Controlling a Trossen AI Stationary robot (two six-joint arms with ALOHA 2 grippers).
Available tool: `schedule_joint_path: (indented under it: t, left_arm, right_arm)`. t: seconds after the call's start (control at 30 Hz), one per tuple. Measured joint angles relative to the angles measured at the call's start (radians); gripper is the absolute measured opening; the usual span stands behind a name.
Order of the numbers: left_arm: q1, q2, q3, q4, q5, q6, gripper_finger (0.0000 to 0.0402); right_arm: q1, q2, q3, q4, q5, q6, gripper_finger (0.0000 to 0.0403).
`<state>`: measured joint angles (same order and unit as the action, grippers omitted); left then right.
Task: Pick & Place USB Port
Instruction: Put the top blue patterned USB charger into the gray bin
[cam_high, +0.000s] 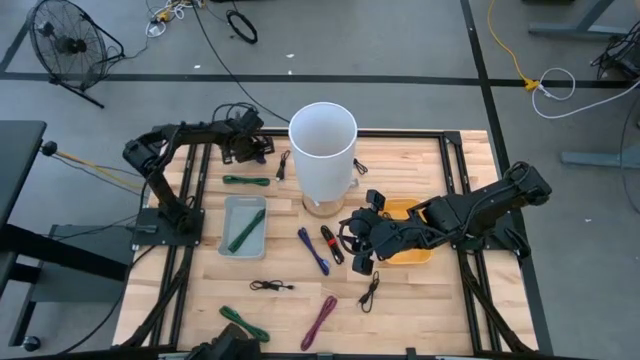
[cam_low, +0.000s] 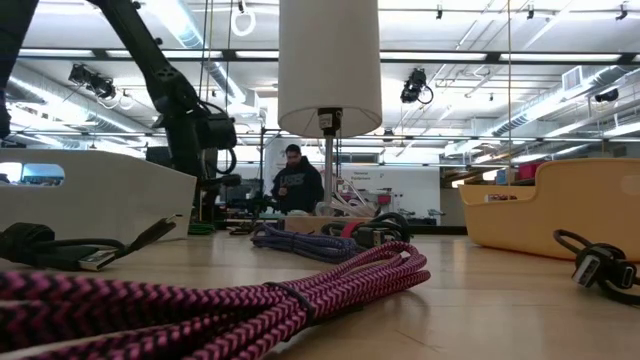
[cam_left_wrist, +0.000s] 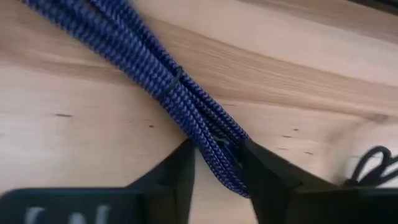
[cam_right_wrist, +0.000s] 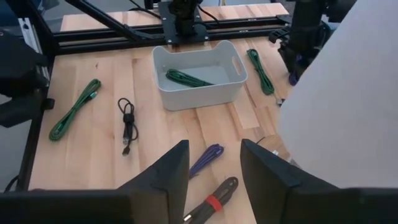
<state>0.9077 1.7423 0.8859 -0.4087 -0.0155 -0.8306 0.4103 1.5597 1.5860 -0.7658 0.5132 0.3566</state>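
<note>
My left gripper (cam_high: 246, 147) is low over the far left part of the table, closing on a blue braided cable bundle (cam_left_wrist: 163, 82) that lies on the wood. My right gripper (cam_high: 358, 246) hangs open near the table's middle, beside the yellow bin (cam_high: 412, 250). Its fingers stand above a black cable with a red band (cam_right_wrist: 211, 202) and next to a blue-purple cable (cam_right_wrist: 208, 157), touching neither. The grey bin (cam_high: 243, 226) holds a green cable (cam_right_wrist: 189, 78). My left gripper is closing its two fingers around the blue cable bundle at a stretch just past the tie band (cam_left_wrist: 214, 152). The fingers (cam_left_wrist: 264, 177) come down from above and lie across the bundle. The rest of the bundle rests on the table, running away from the fingers.
A tall white cylinder (cam_high: 322, 150) stands at the table's far middle. Loose cables lie around: green (cam_high: 246, 181), black (cam_high: 271, 286), black (cam_high: 370, 292), pink-purple (cam_high: 320, 320), green (cam_high: 246, 326). A person (cam_low: 297, 185) stands in the room behind.
</note>
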Motion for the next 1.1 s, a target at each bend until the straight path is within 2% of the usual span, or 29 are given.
schedule_joint_path:
  t: [0.13, 0.17, 0.4, 0.6, 0.73, 0.93, 1.1]
  left_arm:
    - [0.0, -0.001, 0.001, -0.014, 0.027, 0.032, 0.0027]
    - [-0.001, -0.002, 0.002, -0.014, 0.023, 0.036, 0.0018]
    - [-0.001, -0.066, 0.012, -0.07, 0.072, 0.087, 0.0008]
    - [-0.021, -0.185, 0.096, -0.207, 0.058, 0.202, 0.0007]
    - [-0.05, -0.281, 0.114, -0.236, 0.048, 0.276, 0.0007]
    - [-0.123, -0.444, 0.118, -0.322, 0.035, 0.366, 0.0007]
    - [-0.231, -0.573, 0.118, -0.449, 0.045, 0.378, 0.0007]
  right_arm:
    - [0.0, 0.0, 0.0, 0.004, 0.003, -0.002, 0.0146]
    - [0.0, 0.0, 0.0, 0.007, 0.006, -0.002, 0.0146]
    - [0.0, 0.0, 0.0, 0.003, 0.021, -0.02, 0.0146]
    - [0.0, 0.0, 0.0, 0.002, 0.021, -0.025, 0.0146]
    - [0.0, 0.0, 0.0, 0.002, 0.021, -0.025, 0.0146]
    - [0.0, 0.0, 0.0, 0.001, 0.021, -0.025, 0.0146]
    - [-0.002, 0.0, 0.0, 0.001, 0.021, -0.025, 0.0146]
